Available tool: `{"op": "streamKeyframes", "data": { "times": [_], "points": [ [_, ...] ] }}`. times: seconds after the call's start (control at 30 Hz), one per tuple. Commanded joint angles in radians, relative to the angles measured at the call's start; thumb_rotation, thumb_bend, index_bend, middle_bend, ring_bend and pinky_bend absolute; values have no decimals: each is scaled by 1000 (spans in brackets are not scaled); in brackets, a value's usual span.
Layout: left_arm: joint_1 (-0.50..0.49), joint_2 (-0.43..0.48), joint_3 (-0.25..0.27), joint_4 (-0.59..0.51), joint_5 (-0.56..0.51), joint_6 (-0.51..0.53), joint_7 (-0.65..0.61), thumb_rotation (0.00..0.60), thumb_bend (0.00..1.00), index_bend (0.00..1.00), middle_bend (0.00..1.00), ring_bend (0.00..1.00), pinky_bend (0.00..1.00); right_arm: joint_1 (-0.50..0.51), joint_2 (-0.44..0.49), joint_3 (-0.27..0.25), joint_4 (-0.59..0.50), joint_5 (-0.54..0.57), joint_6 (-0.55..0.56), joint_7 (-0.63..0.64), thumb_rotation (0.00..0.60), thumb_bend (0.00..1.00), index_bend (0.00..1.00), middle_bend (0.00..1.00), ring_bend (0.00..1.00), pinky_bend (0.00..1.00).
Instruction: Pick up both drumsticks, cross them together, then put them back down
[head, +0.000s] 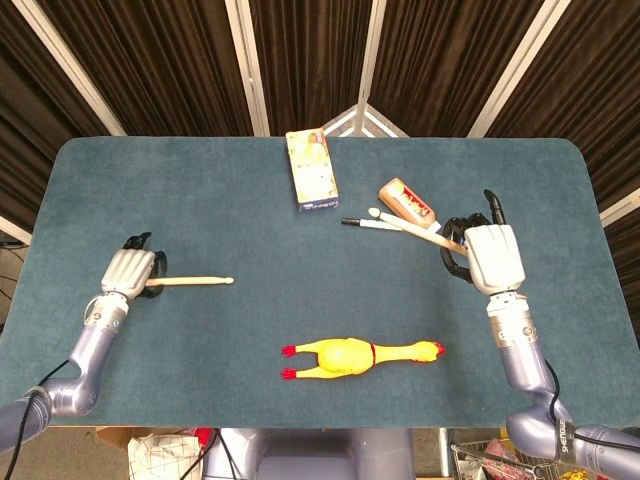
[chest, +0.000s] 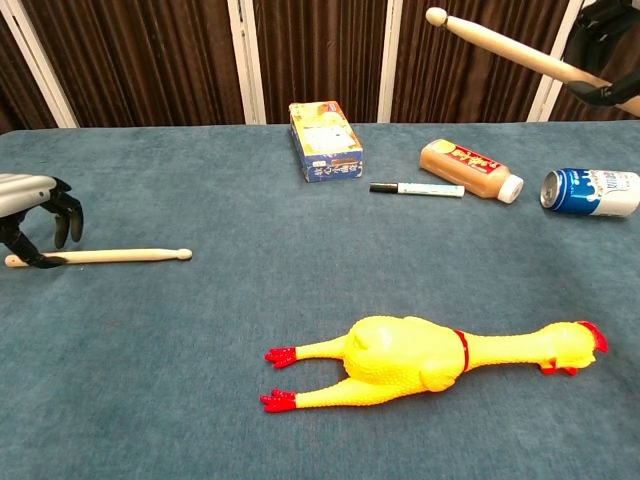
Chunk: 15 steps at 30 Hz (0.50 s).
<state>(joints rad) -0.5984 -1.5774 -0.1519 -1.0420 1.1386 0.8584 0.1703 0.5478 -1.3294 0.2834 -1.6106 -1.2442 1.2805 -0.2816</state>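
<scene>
**Holding one stick up, second one on the table under the left fingers**

Right hand (head: 492, 257) grips the raised drumstick (chest: 515, 51) near its butt end. Fingers wrapped around the shaft, stick clear of the table (head: 200, 200), tip pointing up and toward the middle. In the chest view only the dark fingers (chest: 600, 40) show at the top right corner, closed on the shaft.

Left hand (head: 132, 272) sits over the butt end of the other drumstick (chest: 100, 257). That stick lies flat on the cloth, tip pointing away from the fingers toward table centre. Left fingers (chest: 62, 212) curl down on both sides of the shaft, some gap between them; one fingertip looks to touch the stick near its butt. Cannot tell if they actually clamp it.

Below the right-hand stick and hand, on the table: marker pen (chest: 417, 188), brown bottle (chest: 470, 168) on its side, blue can (chest: 592, 192) on its side closest to the right fingers. Box (chest: 325, 141) sits further toward centre at the far edge. Rubber chicken (chest: 440, 358) lies on the near side, well apart from both hands.
</scene>
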Motion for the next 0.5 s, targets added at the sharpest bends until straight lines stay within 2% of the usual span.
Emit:
{"op": "streamKeyframes", "data": {
  "times": [0.03,0.5],
  "points": [
    [-6,-2,-2,-6,-3,-5,8,600,391,490,492,54,99,2,0,2,3,3,-2,-1,600,514,680,598,423,48],
    [-23,-30,18,-8,-24,-6,131,600,397,493,491,54,99,-11,10,0,-7,11,8,-3,600,513,686,598,423,48]
  ]
}}
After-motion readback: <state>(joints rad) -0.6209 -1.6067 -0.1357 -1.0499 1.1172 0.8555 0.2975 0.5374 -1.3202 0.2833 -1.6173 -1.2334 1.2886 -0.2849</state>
